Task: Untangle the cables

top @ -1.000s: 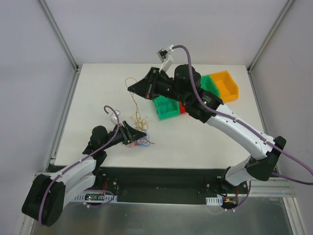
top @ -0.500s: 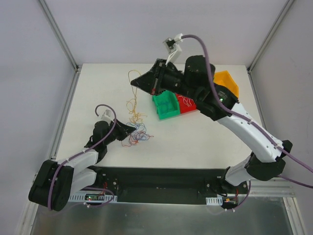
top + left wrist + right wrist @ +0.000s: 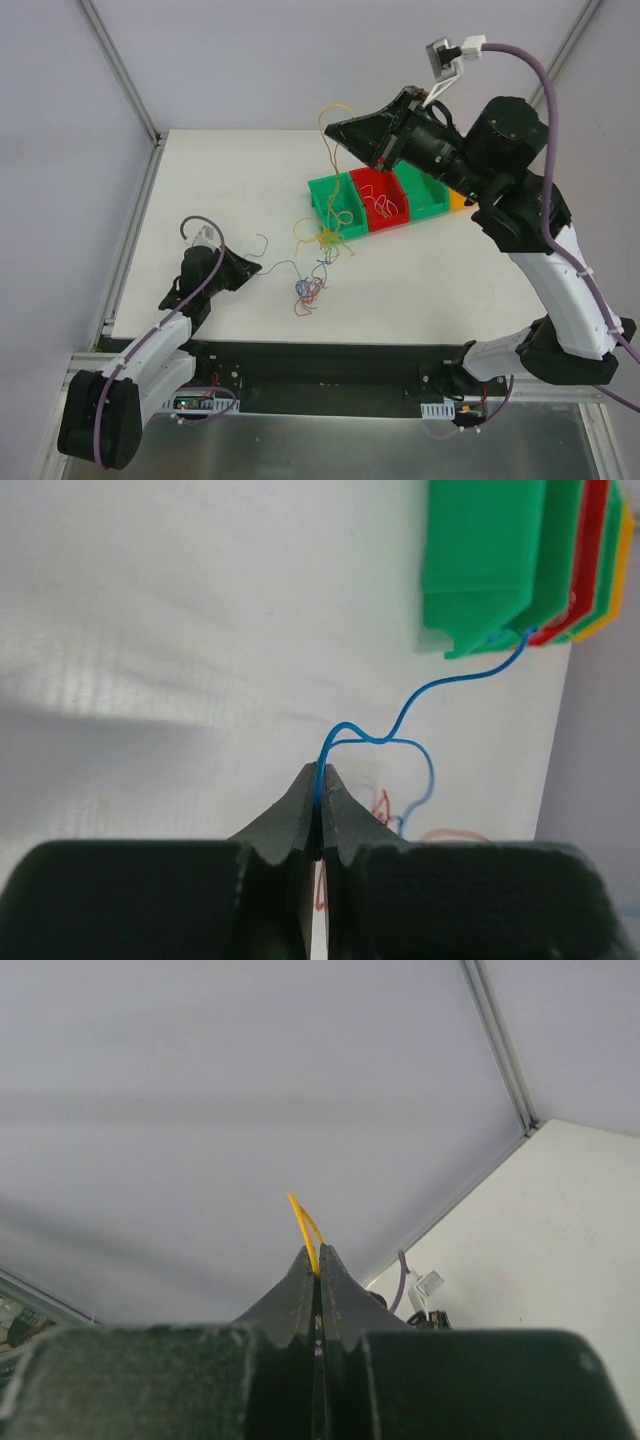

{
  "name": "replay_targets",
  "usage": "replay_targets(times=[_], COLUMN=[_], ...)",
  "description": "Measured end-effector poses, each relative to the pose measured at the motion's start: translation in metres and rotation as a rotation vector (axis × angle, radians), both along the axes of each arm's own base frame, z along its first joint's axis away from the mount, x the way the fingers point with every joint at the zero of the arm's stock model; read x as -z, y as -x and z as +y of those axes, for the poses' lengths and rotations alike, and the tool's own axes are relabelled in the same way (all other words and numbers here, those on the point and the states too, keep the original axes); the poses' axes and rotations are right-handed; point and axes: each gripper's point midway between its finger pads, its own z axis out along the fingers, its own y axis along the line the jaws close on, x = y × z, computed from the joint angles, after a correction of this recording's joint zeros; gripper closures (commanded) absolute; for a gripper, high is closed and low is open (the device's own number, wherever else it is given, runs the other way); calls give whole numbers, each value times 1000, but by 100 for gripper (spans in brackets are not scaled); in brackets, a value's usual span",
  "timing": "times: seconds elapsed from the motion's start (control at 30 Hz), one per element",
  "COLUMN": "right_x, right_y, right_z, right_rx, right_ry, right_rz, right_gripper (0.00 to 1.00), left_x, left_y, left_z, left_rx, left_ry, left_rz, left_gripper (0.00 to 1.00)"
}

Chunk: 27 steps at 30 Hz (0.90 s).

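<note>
The cables lie mid-table: a small red and blue knot (image 3: 307, 292) and an orange-yellow bunch (image 3: 328, 238) beside the bins. My left gripper (image 3: 258, 268) is low at the left, shut on a thin blue cable (image 3: 285, 266) that runs to the knot. In the left wrist view that blue cable (image 3: 400, 715) curls out from the closed tips of the left gripper (image 3: 320, 772). My right gripper (image 3: 330, 127) is raised above the table's back, shut on a yellow cable (image 3: 335, 160) that hangs down to the bunch. In the right wrist view the yellow cable (image 3: 303, 1222) sticks out of the right gripper (image 3: 319, 1252).
A row of bins stands right of centre: green bin (image 3: 322, 196), red bin (image 3: 372, 182), a second green bin (image 3: 425, 195), orange bin (image 3: 458, 201). The yellow cable hangs over the first green bin. The same bins (image 3: 480, 560) show edge-on in the left wrist view.
The left gripper shut on the blue cable and drew back left. The right gripper rose and swung right with the yellow cable, stretching the tangle apart.
</note>
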Motion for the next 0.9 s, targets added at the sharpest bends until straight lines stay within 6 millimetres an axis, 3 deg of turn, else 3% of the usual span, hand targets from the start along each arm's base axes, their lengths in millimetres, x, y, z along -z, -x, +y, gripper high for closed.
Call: replay_targets(times=[0.17, 0.33, 0.43, 0.6, 0.7, 0.83, 0.9], right_x=[41, 75, 107, 197, 272, 375, 416], right_y=[-7, -13, -14, -18, -19, -16, -15], right_z=[18, 28, 27, 28, 39, 65, 73], right_rx=[-31, -43, -40, -36, -47, -94, -107], right_ry=[81, 157, 220, 389, 518, 694, 768], right_rz=[65, 114, 134, 192, 247, 335, 375], right_gripper=[99, 99, 99, 99, 99, 97, 93], left_x=[-39, -77, -125, -230, -295, -352, -379], left_y=[3, 16, 21, 33, 43, 52, 56], left_z=[-17, -21, -19, -11, -8, -6, -4], left_rx=[137, 201, 212, 212, 218, 229, 231], left_ry=[21, 21, 3, -54, -84, -116, -134], left_rz=[-115, -239, -350, -563, -682, -774, -814], left_gripper=[100, 100, 100, 100, 100, 100, 100])
